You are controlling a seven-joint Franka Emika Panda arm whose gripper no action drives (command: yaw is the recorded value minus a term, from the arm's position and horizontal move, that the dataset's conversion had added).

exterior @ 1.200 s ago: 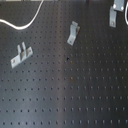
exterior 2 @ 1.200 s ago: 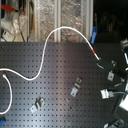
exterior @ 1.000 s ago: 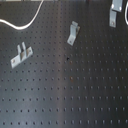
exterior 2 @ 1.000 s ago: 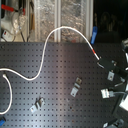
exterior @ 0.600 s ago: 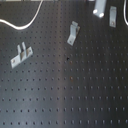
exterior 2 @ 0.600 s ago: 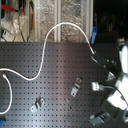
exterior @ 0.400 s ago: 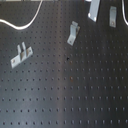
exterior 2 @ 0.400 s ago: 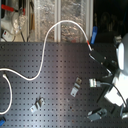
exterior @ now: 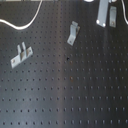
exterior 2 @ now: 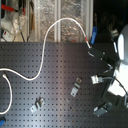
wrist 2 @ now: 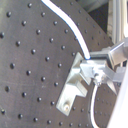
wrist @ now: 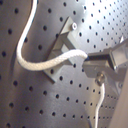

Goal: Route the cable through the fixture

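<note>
Cable (exterior 2: 47,42), white, curves across the perforated bench (exterior: 75,95) in the second exterior view; its end is clamped in the end effector (wrist 2: 92,67), above a metal bracket (wrist 2: 72,87) in both wrist views. Fixture (exterior: 73,33) stands apart from the two-pronged bracket (exterior: 20,55).

White cable (exterior 2: 46,42) curving across board; slanted fixture (exterior: 73,33) apart.

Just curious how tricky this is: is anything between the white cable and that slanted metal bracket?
Nothing visible. In the first wrist view the gripper holds the cable, which crosses just in front of the fixture.
</note>
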